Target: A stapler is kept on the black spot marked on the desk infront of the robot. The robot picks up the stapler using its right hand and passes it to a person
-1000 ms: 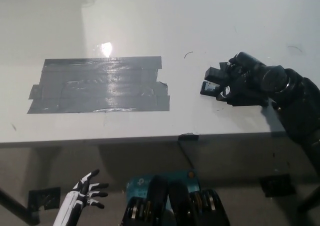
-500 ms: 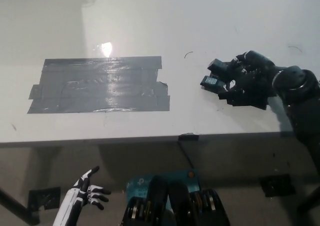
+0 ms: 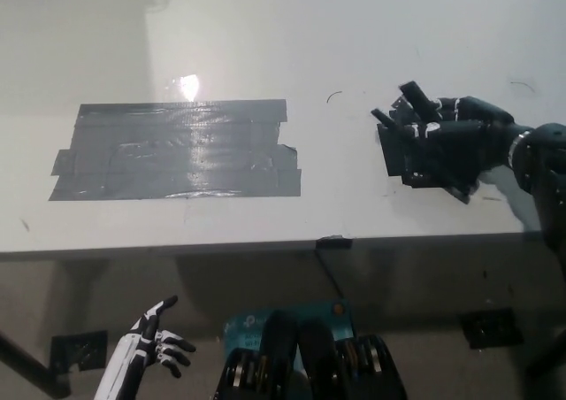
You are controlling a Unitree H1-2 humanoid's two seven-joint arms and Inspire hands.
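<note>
Since a second ago our right hand (image 3: 442,143) closed around the stapler, at frame right; no stapler showed, so grasping could fail.

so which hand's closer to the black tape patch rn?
Right. The black right hand is over the desk, right above the tape patch. The white left hand hangs below the desk's front edge, well under the patch.

A single head-mounted view looked steeply down on the white surface (image 3: 265,46), its near edge crossing below the middle and the floor (image 3: 424,285) visible beneath.
</note>
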